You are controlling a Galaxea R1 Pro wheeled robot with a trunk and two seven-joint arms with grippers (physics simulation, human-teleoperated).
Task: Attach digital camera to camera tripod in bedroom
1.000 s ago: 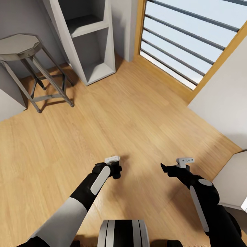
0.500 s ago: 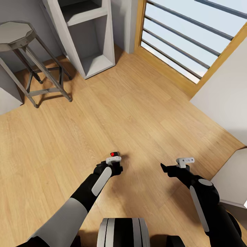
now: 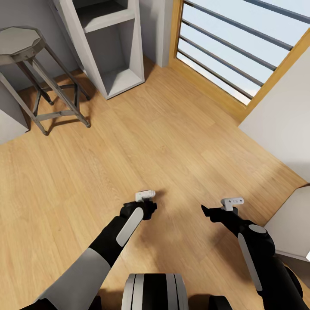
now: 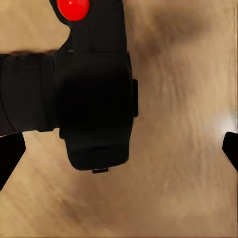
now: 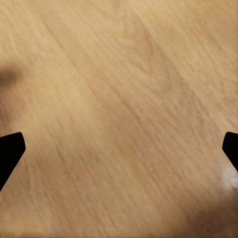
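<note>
- Two arms hang over bare floor. Far left stands a grey metal stool (image 3: 26,51) with an octagonal seat, beside a white cube shelf (image 3: 113,47).
- Left end effector (image 3: 145,206): fingertips spread at the wrist picture's edges, the matte-black digital camera (image 4: 94,99) between them, red button up. Whether it is truly held, I cannot tell; with so wide a spread it might drop onto the smooth light-wood floor (image 3: 172,142).
- Right end effector (image 3: 215,211): spread wide, holding nothing.
- Wooden door (image 3: 241,47) with dark grey bars, far right.
</note>
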